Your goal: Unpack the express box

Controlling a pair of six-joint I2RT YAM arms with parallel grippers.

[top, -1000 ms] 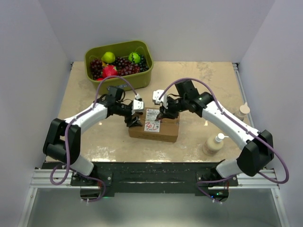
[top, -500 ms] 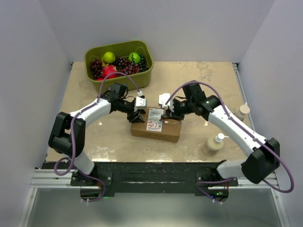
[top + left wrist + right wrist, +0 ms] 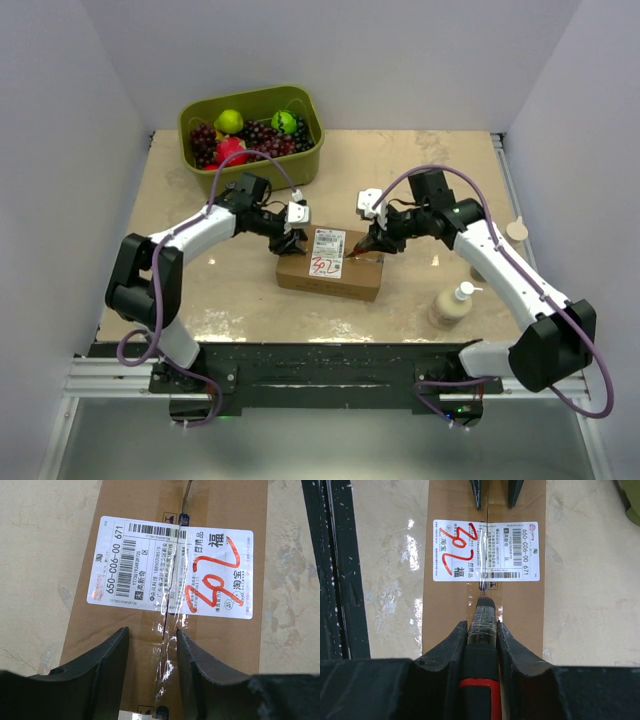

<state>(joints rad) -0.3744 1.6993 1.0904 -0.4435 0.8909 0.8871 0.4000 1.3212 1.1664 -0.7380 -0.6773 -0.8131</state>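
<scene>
Though taped, box [image 3: 220, 650] under left tool [image 3: 151, 639]

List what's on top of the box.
A red-marked white label, clear tape along the seam, and the tip of a tool in the right gripper. Flaps shut; contents hidden.

My top cam sits high behind the arm bases and looks down over the whole counter [image 3: 430, 170]. Both wrist cams hang close over the express box [image 3: 350, 280], staring down past their own jaws from opposite ends. So they both catch the same white label [image 3: 170, 572], just flipped between them.
</scene>
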